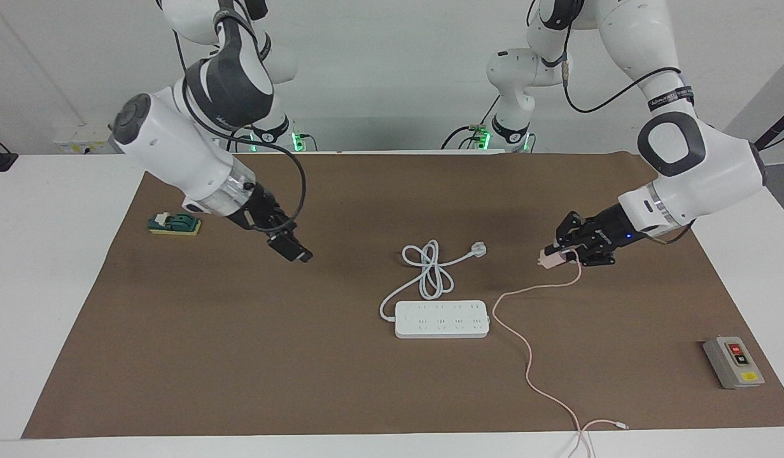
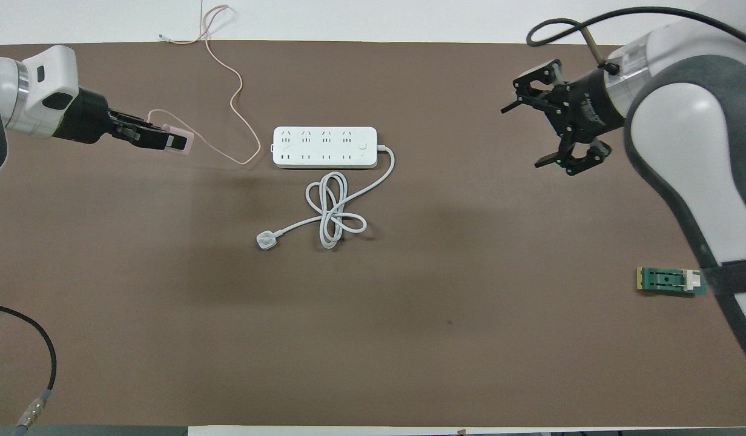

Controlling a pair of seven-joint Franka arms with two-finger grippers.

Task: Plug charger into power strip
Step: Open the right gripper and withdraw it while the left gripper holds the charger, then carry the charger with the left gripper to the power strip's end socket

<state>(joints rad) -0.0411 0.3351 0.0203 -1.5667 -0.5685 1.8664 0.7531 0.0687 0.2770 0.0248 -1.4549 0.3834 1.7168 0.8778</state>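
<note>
Left gripper [image 1: 553,253]: I am seeing it clenched on the charger [image 1: 548,257], holding the pink cube up over bare mat toward the left arm's end of the table.

Cable [image 1: 531,356]: I am watching it trailing slack from the cube, passing just beside the strip's end.

Power strip [image 1: 441,319]: it is lying flat mid-table, sockets up, its long axis running from one arm's end toward the other.

Bearing: I am judging the strip sideways from the held cube, toward the right arm's end.

Right gripper [image 2: 545,133]: I am seeing it released, moving in the air over bare mat.

Nearer arm: the left.
</note>
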